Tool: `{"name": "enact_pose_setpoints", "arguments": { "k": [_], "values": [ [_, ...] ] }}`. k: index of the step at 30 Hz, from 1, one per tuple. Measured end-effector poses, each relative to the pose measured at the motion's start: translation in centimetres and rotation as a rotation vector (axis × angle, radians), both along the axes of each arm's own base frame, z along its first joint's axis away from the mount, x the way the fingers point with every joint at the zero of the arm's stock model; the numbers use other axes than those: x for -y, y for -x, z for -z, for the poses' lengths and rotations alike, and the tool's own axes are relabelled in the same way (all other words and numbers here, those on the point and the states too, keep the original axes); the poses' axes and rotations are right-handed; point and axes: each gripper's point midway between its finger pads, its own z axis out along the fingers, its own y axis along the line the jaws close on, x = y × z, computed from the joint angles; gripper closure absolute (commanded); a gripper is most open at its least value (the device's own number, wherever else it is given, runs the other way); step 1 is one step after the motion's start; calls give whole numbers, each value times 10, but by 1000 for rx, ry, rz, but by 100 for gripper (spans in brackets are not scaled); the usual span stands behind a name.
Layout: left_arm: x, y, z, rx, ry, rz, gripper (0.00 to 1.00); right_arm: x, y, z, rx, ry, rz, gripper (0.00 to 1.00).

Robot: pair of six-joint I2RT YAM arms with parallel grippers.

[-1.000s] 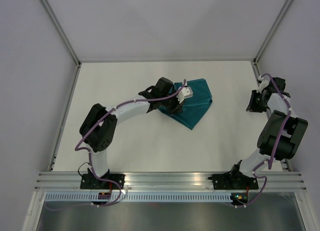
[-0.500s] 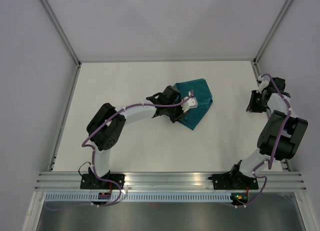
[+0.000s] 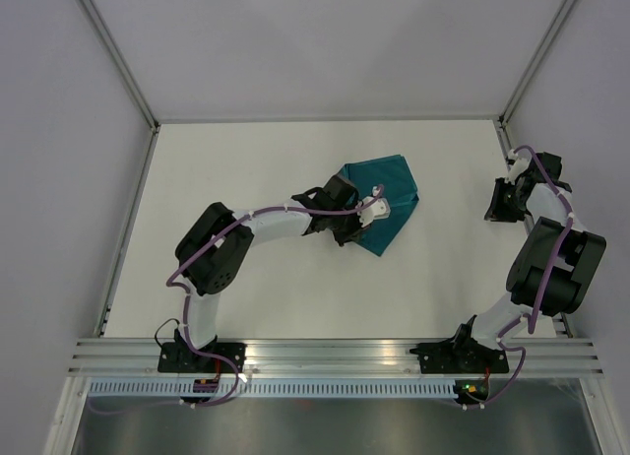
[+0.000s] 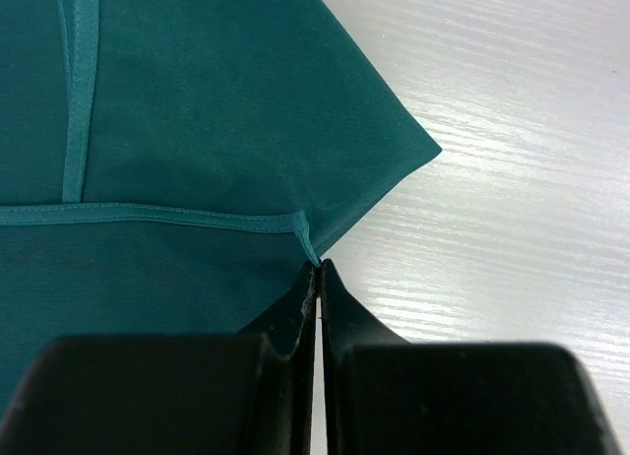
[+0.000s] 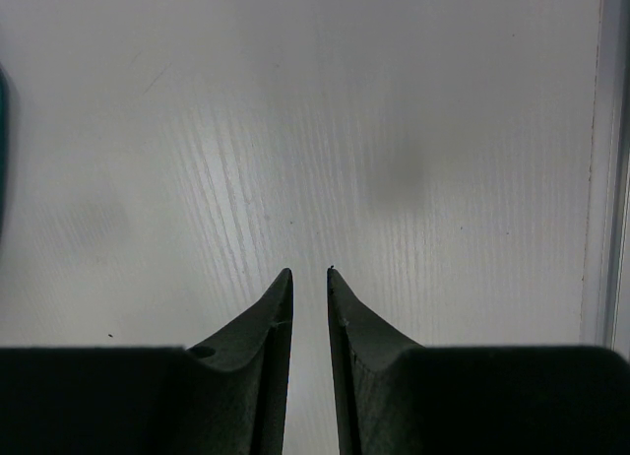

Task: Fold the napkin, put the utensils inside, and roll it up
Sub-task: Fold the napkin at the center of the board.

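The teal napkin (image 3: 396, 182) lies folded and bunched on the table right of centre. In the left wrist view the napkin (image 4: 197, 110) fills the upper left, with hemmed edges crossing it. My left gripper (image 3: 362, 228) (image 4: 317, 265) is shut on a hemmed corner of the napkin, at its near left side. My right gripper (image 3: 495, 212) (image 5: 309, 271) is far right, apart from the cloth; its jaws stand a narrow gap apart with nothing between them. The dark blue utensil is not in view.
A metal rail (image 3: 512, 145) (image 5: 612, 179) edges the table's right side, close to my right gripper. Another rail (image 3: 133, 209) edges the left side. Grey walls enclose the white table (image 3: 256, 169).
My left gripper has moved down and a little nearer with the napkin's corner, folding the left part over. The cloth's footprint is narrower. The right arm has not moved.
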Motion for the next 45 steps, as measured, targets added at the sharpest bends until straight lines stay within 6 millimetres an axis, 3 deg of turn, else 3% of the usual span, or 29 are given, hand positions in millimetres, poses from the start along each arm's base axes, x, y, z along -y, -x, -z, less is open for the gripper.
{"name": "enact_pose_setpoints", "arguments": {
  "k": [12, 29, 40, 45],
  "values": [
    [2, -5, -7, 24, 12, -12, 98, 0, 0, 0, -2, -1, -1, 74],
    [19, -13, -72, 102, 168, -26, 98, 0, 1, 0, -2, 2, -7, 74],
    [26, -16, -77, 98, 182, -23, 98, -1, 1, 0, 0, -4, -11, 74],
    [29, -15, -62, 76, 161, -16, 98, -2, 1, 0, -2, -5, -11, 74]
  ]
}}
